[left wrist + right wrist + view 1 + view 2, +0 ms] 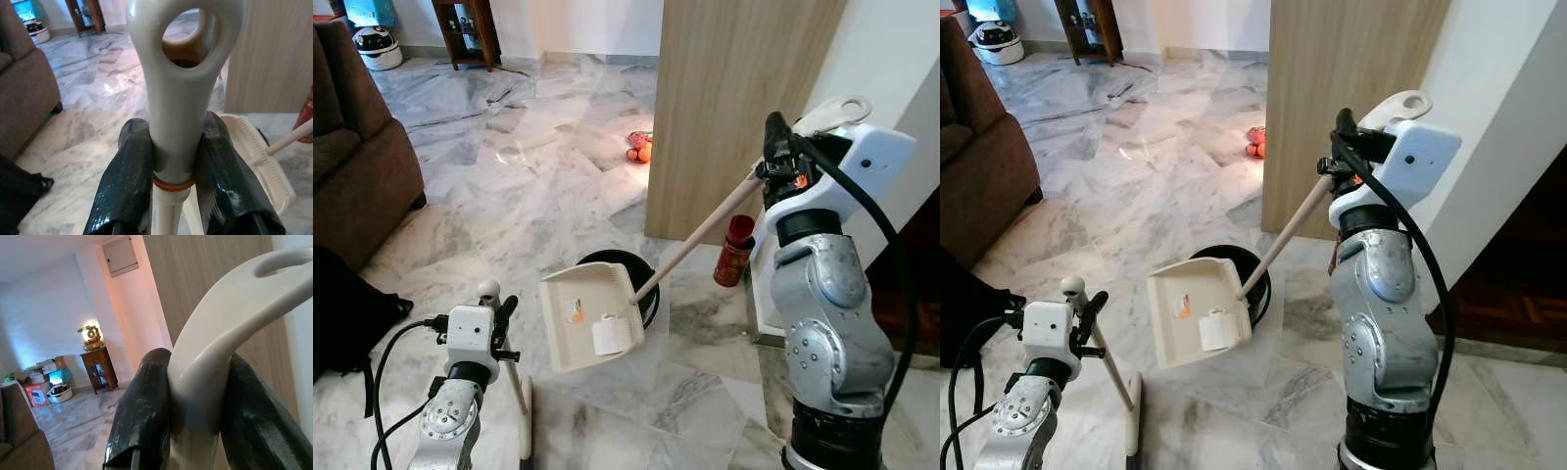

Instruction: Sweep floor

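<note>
Underfoot, a grey-veined marble floor point(538, 186) fills the room, with a brown sofa point(352, 157) at ten o'clock and a tall wooden panel point(734, 108) rising at one o'clock. Beside that panel's foot, towards three o'clock, a red canister point(735, 251) stands on the floor, and further back, at twelve o'clock, a small heap of orange and red things point(639, 147) lies against the panel's edge; what they are cannot be told. At the far wall, at eleven o'clock, sit a dark wooden stand point(468, 31) and a white helmet point(378, 46).

Near the middle, a black bin point(617, 269) rests on the floor; what it contains is hidden by the cream dustpan point(590, 315) tilted up over its near rim. In the pan lie a white crumpled scrap point(612, 335) and a small orange-marked piece point(574, 311). From the pan a long cream handle point(700, 235) slopes up towards two o'clock to the right gripper point(200, 396), whose black fingers point(144, 406) are clamped on the handle's curved looped end.

At seven o'clock the left gripper point(178, 161) is closed tightly around the broom handle point(178, 88), just below its eyelet, the stick running down to the broom head point(525, 431) on the floor
</note>
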Controlling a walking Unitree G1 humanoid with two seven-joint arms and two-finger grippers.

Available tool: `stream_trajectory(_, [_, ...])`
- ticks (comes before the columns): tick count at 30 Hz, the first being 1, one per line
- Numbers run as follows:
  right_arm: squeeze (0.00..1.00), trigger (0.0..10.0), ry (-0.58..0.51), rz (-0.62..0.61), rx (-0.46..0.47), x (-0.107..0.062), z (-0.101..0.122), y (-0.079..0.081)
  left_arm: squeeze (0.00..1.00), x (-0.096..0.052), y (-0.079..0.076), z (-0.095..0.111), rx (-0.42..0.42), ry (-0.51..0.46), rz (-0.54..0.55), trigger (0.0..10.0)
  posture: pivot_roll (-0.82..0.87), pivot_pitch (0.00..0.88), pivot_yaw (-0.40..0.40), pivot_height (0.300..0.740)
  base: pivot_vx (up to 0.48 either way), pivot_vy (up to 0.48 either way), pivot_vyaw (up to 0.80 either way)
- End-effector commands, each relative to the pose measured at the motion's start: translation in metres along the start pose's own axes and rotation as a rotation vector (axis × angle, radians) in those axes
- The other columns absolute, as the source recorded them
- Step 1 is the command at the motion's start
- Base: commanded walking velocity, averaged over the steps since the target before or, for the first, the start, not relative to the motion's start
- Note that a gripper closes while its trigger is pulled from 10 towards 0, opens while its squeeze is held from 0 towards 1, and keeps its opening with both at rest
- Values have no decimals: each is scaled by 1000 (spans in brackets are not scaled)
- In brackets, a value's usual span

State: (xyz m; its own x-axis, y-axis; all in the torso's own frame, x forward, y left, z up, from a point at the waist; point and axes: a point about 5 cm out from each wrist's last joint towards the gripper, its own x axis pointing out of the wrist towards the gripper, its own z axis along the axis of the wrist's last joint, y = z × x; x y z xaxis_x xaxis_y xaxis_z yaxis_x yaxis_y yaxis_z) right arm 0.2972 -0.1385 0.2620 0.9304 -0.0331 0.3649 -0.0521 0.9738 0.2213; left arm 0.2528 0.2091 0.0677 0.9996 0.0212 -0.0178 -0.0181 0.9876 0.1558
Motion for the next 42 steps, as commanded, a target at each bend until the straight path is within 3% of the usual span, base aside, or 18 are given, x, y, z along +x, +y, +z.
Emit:
stream_trajectory(1, [0, 10000, -75, -1, 26, 4, 12, 2, 0, -2, 6, 5, 36, -37, 24, 10000, 149, 36, 7, 740, 0, 0, 0])
stream_trajectory(15, [0, 10000, -100, -1, 47, 8, 7, 2, 0, -6, 10, 8, 47, -66, 67, 10000, 158, 2, 3, 740, 0, 0, 0])
stream_trajectory(42, [0, 10000, -106, 22, 66, 6, 3, 8, 0, 0, 11, 13, 5, -77, 84, 10000, 163, 0, 13, 740, 370, 0, 0])
